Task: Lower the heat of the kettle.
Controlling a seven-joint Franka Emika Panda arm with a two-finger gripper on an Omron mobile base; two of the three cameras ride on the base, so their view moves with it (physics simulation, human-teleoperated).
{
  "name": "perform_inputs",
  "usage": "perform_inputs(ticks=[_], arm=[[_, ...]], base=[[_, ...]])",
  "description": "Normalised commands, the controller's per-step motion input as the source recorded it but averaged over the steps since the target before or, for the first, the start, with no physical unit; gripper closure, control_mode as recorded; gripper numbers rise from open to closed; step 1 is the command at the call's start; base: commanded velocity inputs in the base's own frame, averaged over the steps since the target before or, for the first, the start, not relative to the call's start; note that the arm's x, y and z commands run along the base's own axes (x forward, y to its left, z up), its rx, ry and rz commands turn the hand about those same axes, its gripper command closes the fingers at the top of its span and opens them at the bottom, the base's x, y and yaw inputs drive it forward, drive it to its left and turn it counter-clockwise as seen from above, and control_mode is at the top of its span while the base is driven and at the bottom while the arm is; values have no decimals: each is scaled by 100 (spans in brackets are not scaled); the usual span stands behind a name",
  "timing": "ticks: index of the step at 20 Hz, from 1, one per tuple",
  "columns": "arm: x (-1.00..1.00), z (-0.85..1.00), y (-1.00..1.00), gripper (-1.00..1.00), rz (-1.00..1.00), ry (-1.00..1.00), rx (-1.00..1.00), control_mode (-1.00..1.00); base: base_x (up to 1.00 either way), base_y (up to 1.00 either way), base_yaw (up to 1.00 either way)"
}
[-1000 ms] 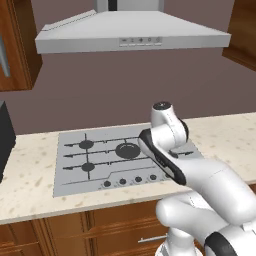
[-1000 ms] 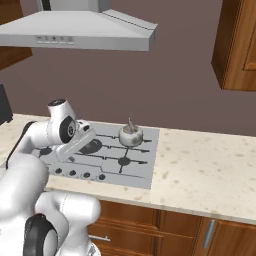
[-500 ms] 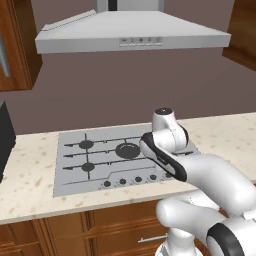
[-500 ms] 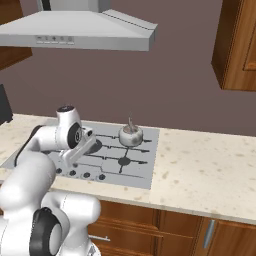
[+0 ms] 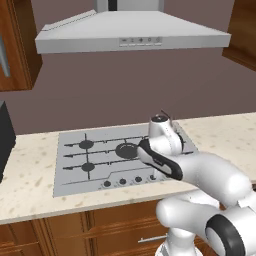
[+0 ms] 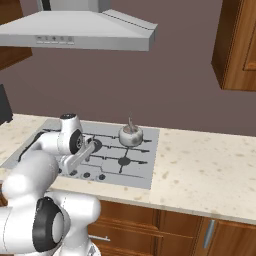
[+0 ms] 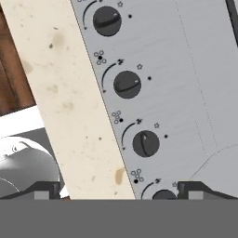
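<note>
The kettle (image 6: 131,135) sits on the stove's (image 6: 145,172) back right burner while the gripper (image 7: 116,188) hovers over the front knobs (image 7: 146,143), fingers spread wide — the approach step — next, closing on the kettle's burner knob.

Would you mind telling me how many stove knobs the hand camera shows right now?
4, in a row along the cooktop's front strip: top knob, second knob, third knob, and fourth knob, cut by the bottom edge. More may lie outside the picture.

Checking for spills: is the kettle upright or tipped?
Upright: the kettle sits level on the stove's rear right burner, handle arching straight up.
</note>
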Motion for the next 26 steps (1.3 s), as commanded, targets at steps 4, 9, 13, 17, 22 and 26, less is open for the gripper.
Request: perform_inputs(ticks=[4, 9, 13, 17, 22, 26], arm=[[16, -30, 12, -100, 0, 9, 0, -100], [2, -24, 0, -100, 0, 0, 0, -100], [0, -13, -8, -100, 3, 0, 0, -100], [4, -9, -8, -100, 3, 0, 0, -100], [6, -12, -11, -100, 5, 0, 0, -100], [0, -12, -5, -100, 4, 0, 0, -100]], base=[[0, 0, 0], [0, 0, 0], [0, 0, 0], [0, 0, 0], [0, 0, 0], [0, 0, 0]])
